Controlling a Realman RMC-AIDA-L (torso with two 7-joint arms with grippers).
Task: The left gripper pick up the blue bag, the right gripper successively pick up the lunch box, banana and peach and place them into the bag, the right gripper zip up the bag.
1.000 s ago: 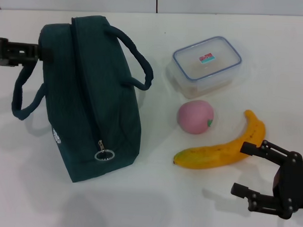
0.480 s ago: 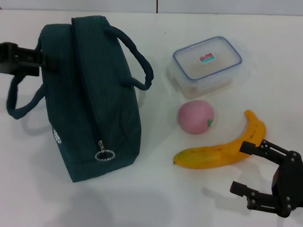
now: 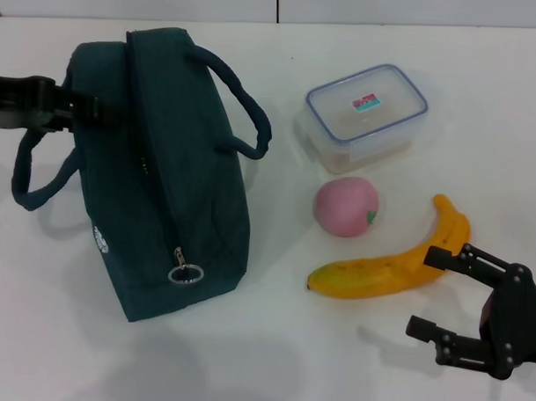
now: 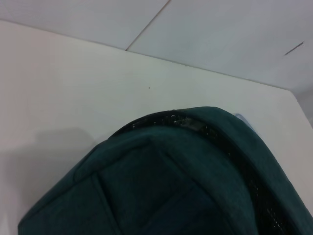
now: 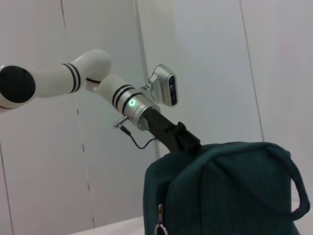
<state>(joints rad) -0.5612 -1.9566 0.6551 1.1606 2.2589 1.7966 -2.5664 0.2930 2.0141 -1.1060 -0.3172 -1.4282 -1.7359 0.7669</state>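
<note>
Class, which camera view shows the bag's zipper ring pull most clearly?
The head view: the ring pull hangs in plain sight on the blue bag. The right wrist view catches only its top at the frame edge. The left wrist view shows zipper teeth, no pull.

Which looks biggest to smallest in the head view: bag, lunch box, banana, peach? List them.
1. Bag, clearly largest.
2. Lunch box and banana: too alike to rank.
3. Peach, smallest.
</note>
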